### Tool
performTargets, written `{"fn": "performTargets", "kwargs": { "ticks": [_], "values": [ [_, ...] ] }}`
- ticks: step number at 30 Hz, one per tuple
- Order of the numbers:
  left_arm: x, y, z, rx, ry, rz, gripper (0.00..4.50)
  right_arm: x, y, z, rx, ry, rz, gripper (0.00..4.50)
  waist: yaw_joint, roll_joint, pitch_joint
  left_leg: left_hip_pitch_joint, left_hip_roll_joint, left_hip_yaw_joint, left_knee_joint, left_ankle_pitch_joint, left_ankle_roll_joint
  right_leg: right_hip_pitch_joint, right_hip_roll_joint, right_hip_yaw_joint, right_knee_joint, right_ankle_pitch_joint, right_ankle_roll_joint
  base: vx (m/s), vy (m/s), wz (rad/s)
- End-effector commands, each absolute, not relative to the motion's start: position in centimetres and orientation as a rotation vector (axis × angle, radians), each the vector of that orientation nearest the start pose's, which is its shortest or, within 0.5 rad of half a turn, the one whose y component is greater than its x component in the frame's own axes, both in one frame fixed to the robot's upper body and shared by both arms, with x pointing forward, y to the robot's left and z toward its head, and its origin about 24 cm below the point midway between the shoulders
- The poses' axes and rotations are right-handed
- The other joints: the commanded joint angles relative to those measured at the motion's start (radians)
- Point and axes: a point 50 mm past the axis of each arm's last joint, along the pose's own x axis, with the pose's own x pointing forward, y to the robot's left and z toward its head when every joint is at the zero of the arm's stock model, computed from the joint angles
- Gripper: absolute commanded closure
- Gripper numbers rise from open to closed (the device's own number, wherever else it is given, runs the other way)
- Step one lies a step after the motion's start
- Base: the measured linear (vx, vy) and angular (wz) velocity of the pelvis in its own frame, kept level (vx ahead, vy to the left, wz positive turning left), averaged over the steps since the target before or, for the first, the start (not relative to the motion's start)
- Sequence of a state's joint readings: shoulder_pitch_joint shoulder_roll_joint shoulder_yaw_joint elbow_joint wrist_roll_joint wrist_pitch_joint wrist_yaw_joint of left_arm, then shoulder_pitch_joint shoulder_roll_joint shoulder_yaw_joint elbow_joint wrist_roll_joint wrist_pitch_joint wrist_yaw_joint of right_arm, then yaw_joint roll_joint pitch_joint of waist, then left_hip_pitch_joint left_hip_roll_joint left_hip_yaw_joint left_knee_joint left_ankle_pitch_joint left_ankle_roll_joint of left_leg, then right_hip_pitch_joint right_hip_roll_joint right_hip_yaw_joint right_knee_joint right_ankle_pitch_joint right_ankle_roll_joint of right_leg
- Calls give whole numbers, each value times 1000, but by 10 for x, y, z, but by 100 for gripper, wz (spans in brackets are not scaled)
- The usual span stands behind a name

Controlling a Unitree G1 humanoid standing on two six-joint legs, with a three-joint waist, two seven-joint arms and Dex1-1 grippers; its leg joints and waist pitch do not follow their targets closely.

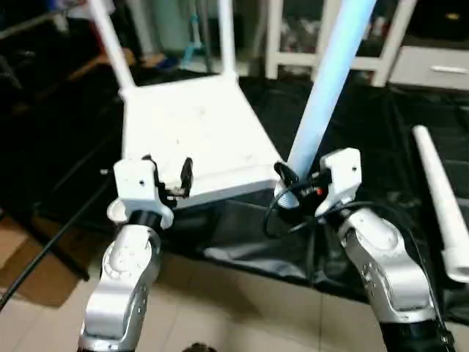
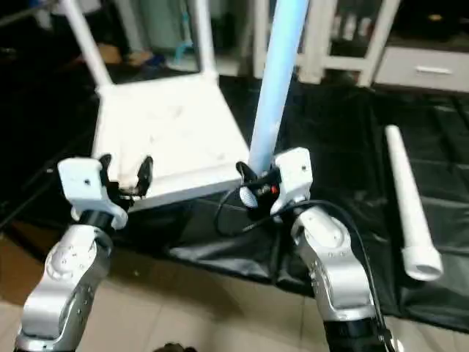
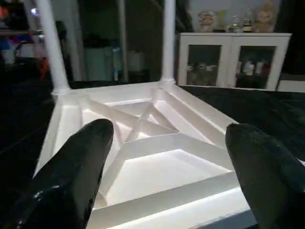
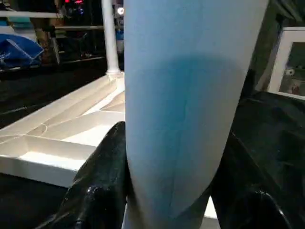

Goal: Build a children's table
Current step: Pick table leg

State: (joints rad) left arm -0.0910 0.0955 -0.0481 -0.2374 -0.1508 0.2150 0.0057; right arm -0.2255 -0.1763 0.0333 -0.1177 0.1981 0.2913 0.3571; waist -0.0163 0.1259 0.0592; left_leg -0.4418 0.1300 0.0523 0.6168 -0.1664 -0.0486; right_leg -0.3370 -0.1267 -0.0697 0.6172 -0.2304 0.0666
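From the head we count one tabletop (image 1: 192, 139) lying underside up on black sheeting (image 1: 352, 132), with two legs (image 1: 110, 40) standing in its far corners, a third leg (image 2: 275, 88) upright in our clenched right claw (image 2: 256, 187) at the near right corner, and a fourth (image 2: 410, 213) lying on the sheeting to the right. Our left wrist shows the ribs beyond our released left claw (image 3: 167, 176). Our right wrist shows that third leg between black fingers (image 4: 100, 186).

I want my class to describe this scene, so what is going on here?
A humanoid robot is putting a children's table together. The tabletop lies upside down on a black sheet, with two legs already standing in its far corners. The right gripper holds a third leg upright by the near right corner. The left gripper hovers, fingers open, at the near left corner. A fourth leg lies on the sheet, at right.
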Motion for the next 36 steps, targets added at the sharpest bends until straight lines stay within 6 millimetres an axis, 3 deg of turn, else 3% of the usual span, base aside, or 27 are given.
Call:
{"fn": "performTargets", "kwargs": {
  "ticks": [1,5,6,7,9,10,12,13,14,15,16,17,18,21,22,24,25,27,28,29,30,31,32,33,34,35,36],
  "values": [
    [270,137,101,-43,-114,-141,29,288,-142,111,8,-81,442,266,-13,-12,-45,54,43,-5,-100,-750,-119,-3,-14,17,-100,-540,-93,0,0,0],
    [270,137,101,-46,-115,-139,29,288,-144,109,21,-59,432,266,-45,-10,-41,75,35,4,-100,-828,-80,15,14,-5,-119,-645,-53,0,0,0],
    [268,138,101,-47,-114,-140,29,287,-144,106,10,-47,439,266,-66,-4,-49,155,60,26,-86,-852,-105,-31,38,19,-127,-600,-54,0,0,0],
    [267,138,101,-46,-115,-139,29,287,-143,106,4,-43,443,266,-68,-18,-31,166,71,27,-100,-884,-120,-29,58,4,-119,-512,-54,39,41,-45],
    [267,139,101,-47,-114,-139,29,287,-142,105,5,-40,449,266,-72,-13,-27,170,81,36,-119,-924,-127,-21,62,0,-101,-442,-60,44,44,-60],
    [267,139,101,-46,-115,-139,29,287,-141,105,10,-40,455,266,-79,-18,-22,179,87,57,-126,-944,-124,-21,62,-6,-90,-405,-74,53,35,-86],
    [266,139,101,-42,-117,-137,29,287,-140,105,14,-40,464,266,-86,-21,-19,182,85,71,-128,-944,-116,-15,60,-12,-93,-416,-83,54,21,-90],
    [266,139,102,-42,-120,-131,29,287,-138,106,11,-43,476,266,-85,-47,-7,100,56,61,-146,-922,-71,47,42,-47,-105,-477,-50,62,-10,-68],
    [266,139,102,-42,-120,-130,29,287,-138,106,11,-43,477,266,-98,-23,-29,87,38,73,-122,-822,-48,78,7,-20,-117,-578,-28,62,-10,-68],
    [266,139,102,-42,-120,-130,29,287,-138,106,11,-43,477,266,-110,-47,-25,91,30,77,-106,-775,-34,63,-3,-17,-145,-703,-7,62,-18,-29],
    [265,139,102,-40,-122,-127,29,286,-137,106,13,-42,481,266,-127,-51,-41,59,17,78,-77,-614,-10,83,-24,-6,-155,-823,18,62,-35,-12],
    [265,139,102,-40,-122,-127,29,286,-137,106,13,-42,481,266,-129,-52,-53,51,14,78,-68,-492,22,86,-34,10,-160,-816,6,62,-35,-12],
    [265,140,102,-42,-121,-124,29,286,-136,106,13,-42,485,266,-133,-56,-54,48,15,76,-70,-462,35,84,-28,10,-159,-793,-10,81,-41,2],
    [264,143,102,-43,-119,-113,29,287,-134,105,4,-33,509,266,-144,-53,-62,72,25,75,-86,-393,78,79,14,-2,-140,-534,-153,105,-18,13],
    [264,143,102,-43,-119,-113,29,287,-134,105,4,-33,509,266,-148,-44,-68,102,32,78,-88,-370,124,72,31,-4,-126,-364,-240,141,-14,25],
    [263,144,102,-35,-117,-106,29,287,-133,105,6,-33,524,266,-141,-44,-71,126,41,84,-87,-359,160,63,34,-3,-117,-285,-288,158,-9,26],
    [262,145,102,-30,-117,-96,29,287,-132,105,8,-33,537,266,-137,-39,-81,123,41,78,-79,-229,233,82,42,-8,-94,-106,-313,187,17,19],
    [261,146,102,-28,-117,-89,29,288,-131,106,8,-29,544,266,-125,-42,-92,128,29,76,-63,-103,300,90,47,-10,-82,-9,-290,172,25,15],
    [260,148,102,-24,-117,-83,29,289,-129,106,-6,-30,553,266,-69,-43,-97,23,-44,66,-18,85,465,182,9,-42,-122,46,-137,159,64,52],
    [260,148,102,-24,-117,-83,29,289,-129,106,-6,-30,553,266,-90,-38,-96,59,-30,38,-25,148,497,150,33,-62,-108,28,-138,159,64,52],
    [260,148,102,-24,-117,-83,29,289,-129,106,-6,-30,553,266,-122,-12,-87,191,-18,-59,-27,279,616,61,114,-100,-46,-106,-72,220,21,75],
    [259,149,102,-20,-115,-80,29,290,-129,106,-2,-33,552,266,-136,-2,-94,278,14,-129,-21,303,684,-34,120,-91,21,-223,-34,221,-187,41],
    [259,150,102,-18,-114,-75,29,291,-130,106,35,-31,534,266,-147,-11,-89,297,90,-237,-44,455,740,-83,81,-37,89,-321,34,221,-187,41],
    [259,150,102,-18,-114,-75,29,291,-130,106,35,-31,534,266,-156,-25,-89,289,104,-266,-57,547,730,-98,58,-8,100,-293,48,135,-280,20],
    [259,150,101,-18,-113,-74,29,292,-132,107,39,-32,518,266,-141,-48,-79,262,68,-283,-64,508,587,-106,32,64,99,-188,39,-9,-218,21],
    [259,150,101,-26,-116,-76,29,292,-133,106,38,-31,513,266,-116,-97,-76,239,29,-176,-37,244,333,-77,-21,149,17,15,-49,-9,-218,21],
    [259,150,101,-34,-119,-79,29,292,-134,106,35,-30,511,266,-27,-169,-66,43,-155,-8,90,-150,249,137,10,241,-78,130,106,1,-171,33]
  ]
}}
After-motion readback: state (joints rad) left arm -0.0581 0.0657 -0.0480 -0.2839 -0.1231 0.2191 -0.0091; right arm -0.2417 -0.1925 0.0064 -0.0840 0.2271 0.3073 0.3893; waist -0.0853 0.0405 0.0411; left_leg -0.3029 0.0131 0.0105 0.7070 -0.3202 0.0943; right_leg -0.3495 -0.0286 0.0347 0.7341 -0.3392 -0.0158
